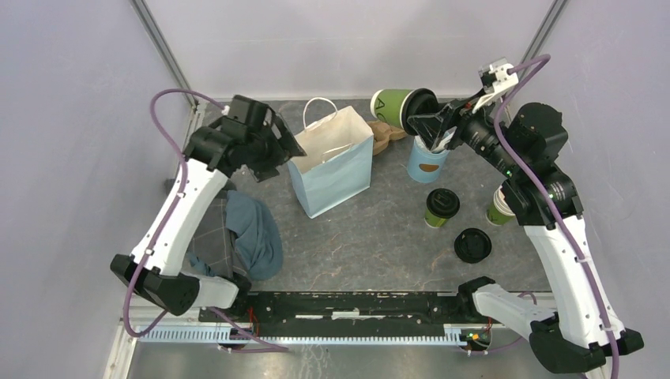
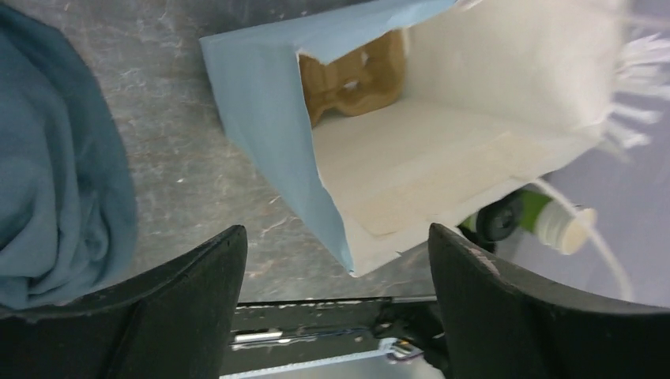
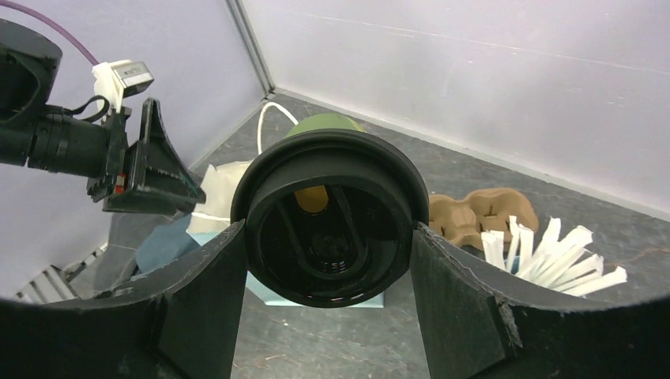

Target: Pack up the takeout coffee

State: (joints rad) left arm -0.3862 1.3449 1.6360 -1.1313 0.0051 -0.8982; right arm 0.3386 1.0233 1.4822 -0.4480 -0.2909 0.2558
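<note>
The right gripper (image 3: pixel 330 237) clamps its 2 fingers on the black lid of the takeout coffee (image 1: pixel 393 105), holding it tipped sideways in the air just right of the blue bag (image 1: pixel 338 172) (near the light-blue cup (image 1: pixel 427 164)). The left gripper (image 2: pixel 336 234) hangs spread wide and empty at the bag's open mouth.

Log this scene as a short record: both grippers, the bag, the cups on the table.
right gripper: shut on the green paper cup with a round black plastic lid, held on its side, not yet in the bag
left gripper: open, empty, beside the light-blue paper bag
bag: upright, mouth open, no cup seen inside
on table: second lidded green cup, loose black lid, light-blue cup of white sticks
</note>
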